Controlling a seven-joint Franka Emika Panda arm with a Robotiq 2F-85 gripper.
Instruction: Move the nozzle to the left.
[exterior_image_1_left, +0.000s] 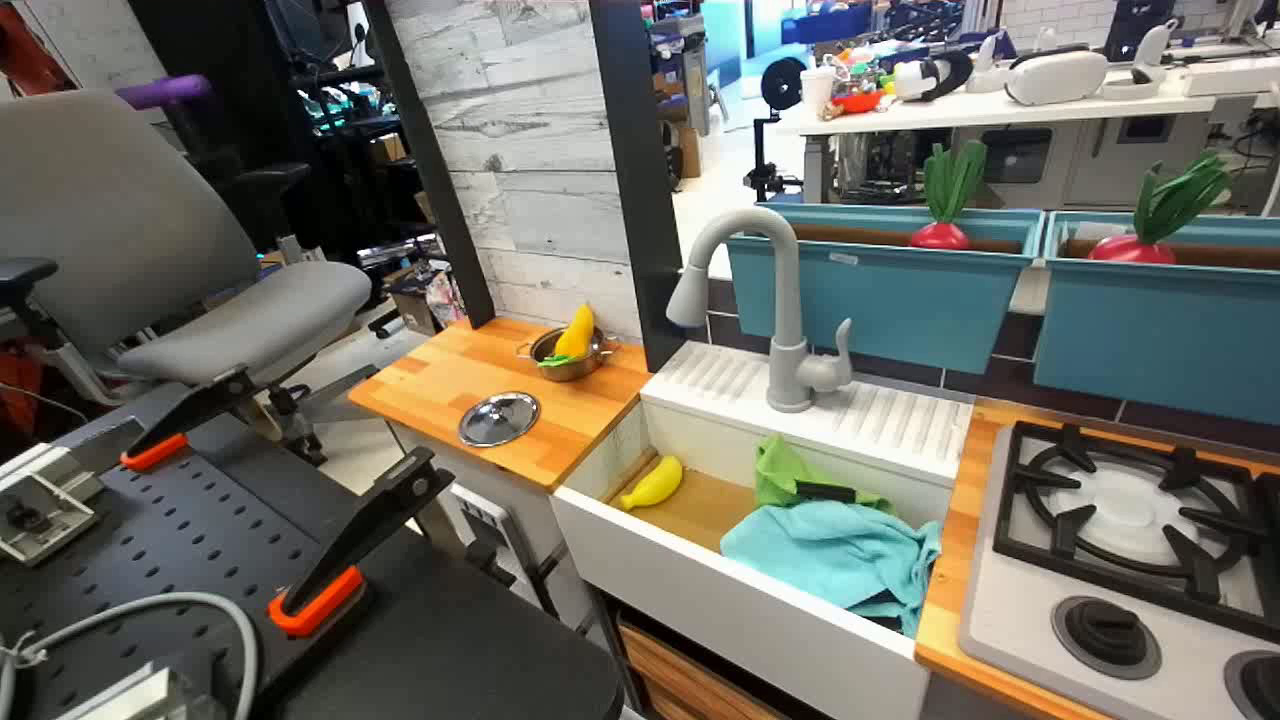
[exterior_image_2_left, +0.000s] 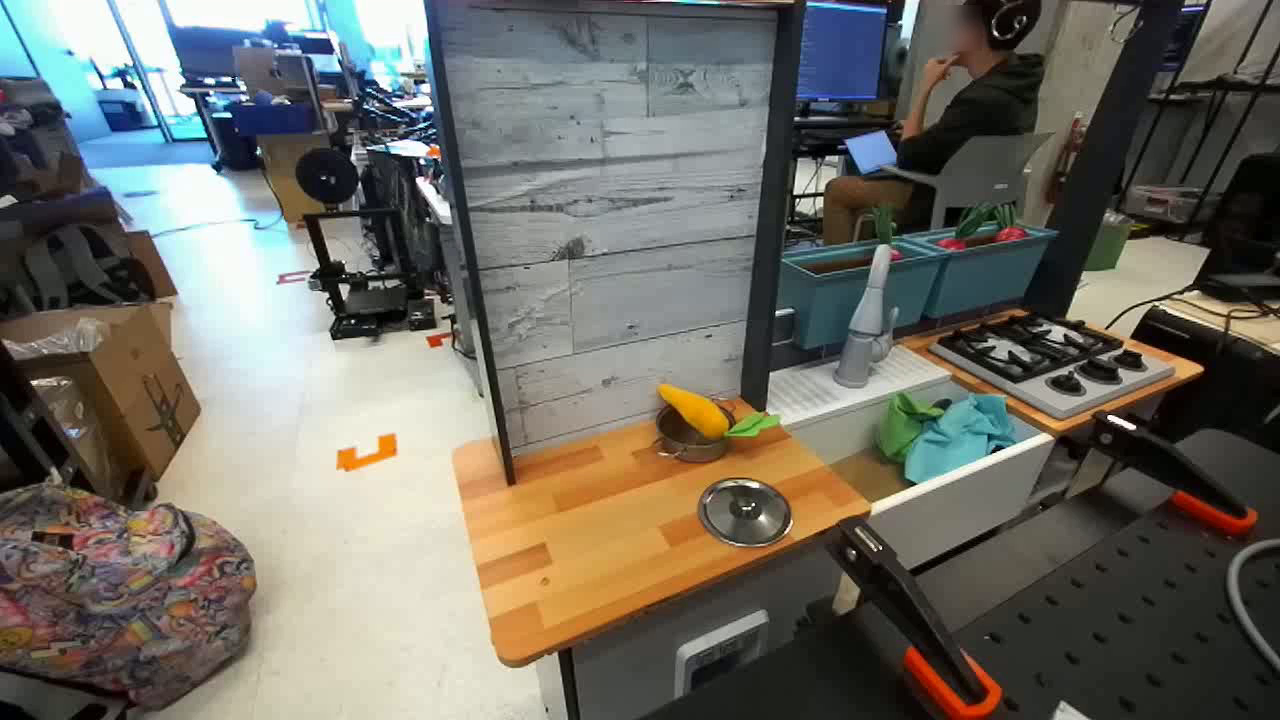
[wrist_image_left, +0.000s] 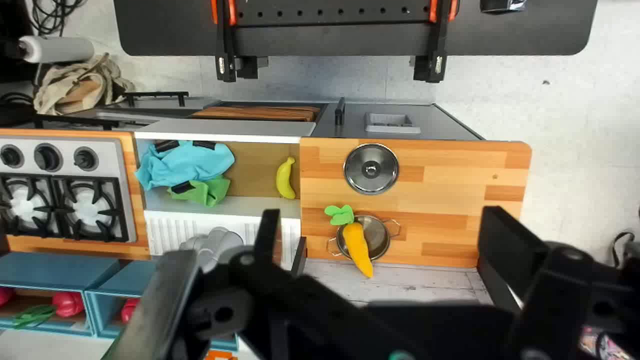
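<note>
The nozzle is a grey gooseneck faucet spout (exterior_image_1_left: 788, 290) with a small side lever. It stands upright on the white ribbed ledge behind the sink (exterior_image_1_left: 740, 620). In an exterior view its curved head hangs over the pot-counter end of the ledge. In an exterior view the nozzle (exterior_image_2_left: 866, 325) shows nearly end-on. In the wrist view the nozzle (wrist_image_left: 212, 246) is seen from above, partly hidden by a gripper finger. My gripper (wrist_image_left: 384, 214) is wide open and empty, high above the wooden counter (wrist_image_left: 440, 195), to one side of the nozzle. The gripper is out of both exterior views.
A metal pot (wrist_image_left: 377, 235) holding a toy carrot (wrist_image_left: 357, 245) and a lid (wrist_image_left: 371, 169) sit on the counter. A banana (wrist_image_left: 285, 178) and cloths (wrist_image_left: 187, 165) lie in the sink. Dark posts and a wood-print panel (exterior_image_2_left: 620, 200) rise behind the counter. Blue planters (exterior_image_1_left: 880, 300) hang behind the faucet.
</note>
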